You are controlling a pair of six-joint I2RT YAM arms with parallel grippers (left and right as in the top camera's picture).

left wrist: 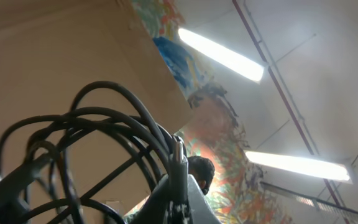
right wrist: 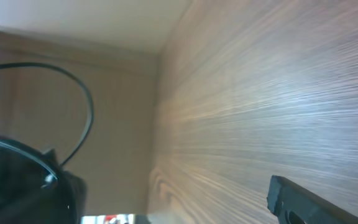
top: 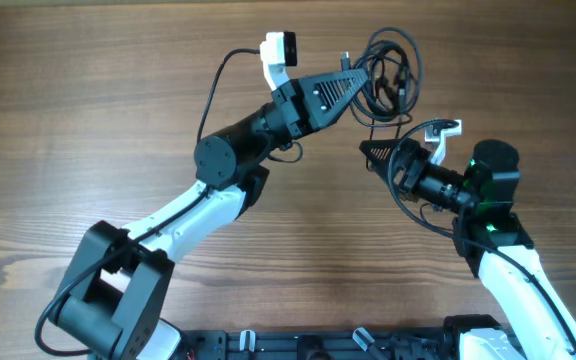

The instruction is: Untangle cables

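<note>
Wooden table: cables were bunched at the far side, pinched in the closed left gripper. Right gripper was held open, empty, just beside. Risk noted: loops could be tightened into knots if pulled.

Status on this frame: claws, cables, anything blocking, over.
Left claw shut on thin black looped cables. Right claw open, empty, just short of them. Cables in one tangle. Nothing blocking.
</note>
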